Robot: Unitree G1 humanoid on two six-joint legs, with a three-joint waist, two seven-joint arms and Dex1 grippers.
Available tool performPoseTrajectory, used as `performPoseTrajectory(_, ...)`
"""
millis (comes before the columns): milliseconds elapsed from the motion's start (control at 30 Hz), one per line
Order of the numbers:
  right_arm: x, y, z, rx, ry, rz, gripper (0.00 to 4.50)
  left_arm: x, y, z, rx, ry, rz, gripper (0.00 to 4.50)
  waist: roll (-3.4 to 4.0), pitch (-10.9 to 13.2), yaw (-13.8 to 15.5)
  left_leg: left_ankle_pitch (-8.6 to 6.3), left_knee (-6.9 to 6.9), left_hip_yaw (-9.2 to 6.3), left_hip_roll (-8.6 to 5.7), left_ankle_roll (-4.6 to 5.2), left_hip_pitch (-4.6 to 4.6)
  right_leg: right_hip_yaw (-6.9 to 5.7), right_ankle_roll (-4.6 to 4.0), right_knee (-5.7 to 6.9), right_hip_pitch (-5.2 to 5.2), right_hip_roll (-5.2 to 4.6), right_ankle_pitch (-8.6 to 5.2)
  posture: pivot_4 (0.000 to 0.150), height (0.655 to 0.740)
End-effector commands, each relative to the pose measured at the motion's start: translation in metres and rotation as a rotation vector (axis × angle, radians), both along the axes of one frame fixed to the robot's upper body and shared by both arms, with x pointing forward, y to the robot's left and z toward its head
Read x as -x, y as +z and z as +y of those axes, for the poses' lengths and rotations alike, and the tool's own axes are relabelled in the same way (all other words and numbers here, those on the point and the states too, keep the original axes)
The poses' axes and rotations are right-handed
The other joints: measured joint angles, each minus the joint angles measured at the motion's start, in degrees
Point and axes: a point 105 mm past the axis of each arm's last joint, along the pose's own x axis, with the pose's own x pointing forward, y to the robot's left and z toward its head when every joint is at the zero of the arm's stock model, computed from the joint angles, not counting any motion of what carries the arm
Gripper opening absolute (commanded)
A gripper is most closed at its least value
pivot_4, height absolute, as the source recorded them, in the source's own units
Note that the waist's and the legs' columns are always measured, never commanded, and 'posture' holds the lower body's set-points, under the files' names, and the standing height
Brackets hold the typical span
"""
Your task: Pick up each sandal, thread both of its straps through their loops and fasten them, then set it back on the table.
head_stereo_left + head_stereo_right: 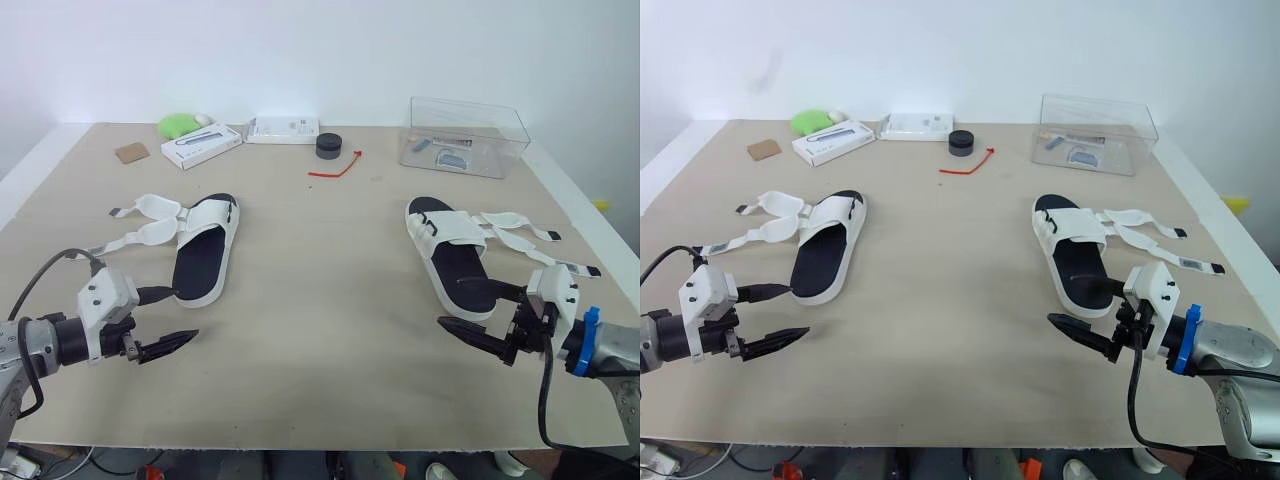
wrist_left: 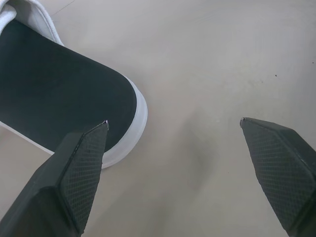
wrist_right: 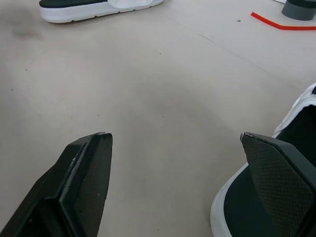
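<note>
I see the left sandal (image 1: pixel 205 255) and right sandal (image 1: pixel 450 250) flat on the surface (image 1: pixel 320 300), straps (image 1: pixel 150 232) loose and splayed outward. My left gripper (image 1: pixel 187 313) hangs wide open by the left sandal's near end. My right gripper (image 1: pixel 450 301), equally wide, is at the right sandal's, perhaps touching.

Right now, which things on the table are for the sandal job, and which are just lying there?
For the job:
left-side sandal, straps undone
right-side sandal, straps undone
left gripper and right gripper, both open

Just lying about:
clear plastic box
red strip
small black round thing
flat white box
second white box
green thing
brown card square
</note>
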Motion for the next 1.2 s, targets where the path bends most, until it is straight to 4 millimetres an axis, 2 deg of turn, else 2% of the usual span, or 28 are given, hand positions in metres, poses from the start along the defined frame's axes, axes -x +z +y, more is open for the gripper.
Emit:
performPoseTrajectory(33, 0.0, 0.013, 0.001, -0.001, 0.001, -0.047, 4.45, 0.002, 0.003, -0.006, -0.02, -0.037, -0.02, 4.42, 0.0, 0.0, 0.0, 0.0, 0.0, 0.0, 0.0, 0.0, 0.0, 0.0, 0.02, 0.0, 0.0, 0.0, -0.01, 0.15, 0.74)
performPoseTrajectory(133, 0.0, 0.013, -0.005, -0.007, -0.04, -0.056, 4.45, 0.006, 0.004, -0.015, 0.015, -0.093, 0.001, 4.42, 0.0, 0.0, 0.0, 0.01, 0.0, 0.0, 0.0, 0.0, 0.02, 0.0, 0.02, 0.01, 0.01, 0.01, -0.01, 0.15, 0.74)
performPoseTrajectory(400, 0.0, 0.012, -0.008, -0.025, -0.084, -0.061, 4.45, 0.005, 0.007, -0.023, 0.036, -0.12, 0.018, 4.42, 0.0, 0.0, 0.0, 0.01, 0.0, 0.01, 0.02, -0.01, 0.03, 0.01, 0.01, 0.02, 0.01, 0.05, -0.01, 0.15, 0.74)
performPoseTrajectory(767, -0.005, 0.016, -0.011, -0.073, -0.201, -0.058, 4.45, 0.005, 0.006, -0.044, 0.07, -0.207, 0.027, 4.42, 0.0, 0.0, 0.0, 0.01, 0.01, 0.02, 0.02, -0.01, 0.03, 0.05, 0.02, 0.02, 0.01, 0.08, 0.0, 0.15, 0.74)
performPoseTrajectory(867, -0.012, 0.018, -0.011, -0.133, -0.28, -0.035, 4.45, 0.012, 0.006, -0.061, 0.054, -0.302, 0.005, 4.42, 0.0, 0.0, 0.0, 0.01, 0.01, 0.01, 0.02, -0.01, 0.03, 0.04, 0.01, 0.02, 0.01, 0.09, 0.0, 0.15, 0.74)
performPoseTrajectory(1000, -0.027, 0.017, 0.004, -0.188, -0.371, -0.001, 4.45, 0.023, 0.007, -0.104, 0.101, -0.483, -0.017, 4.42, -0.01, 0.0, 0.0, 0.01, 0.03, 0.08, -0.02, -0.02, -0.04, 0.12, 0.07, 0.02, 0.03, 0.07, 0.03, 0.15, 0.74)
performPoseTrajectory(1200, -0.045, 0.014, 0.017, -0.201, -0.459, 0.035, 4.45, 0.02, 0.013, -0.138, 0.178, -0.555, -0.039, 4.42, 0.0, 0.0, 0.0, 0.02, 0.06, 0.11, -0.03, -0.02, -0.12, 0.22, 0.12, 0.04, 0.06, 0.27, 0.08, 0.15, 0.74)
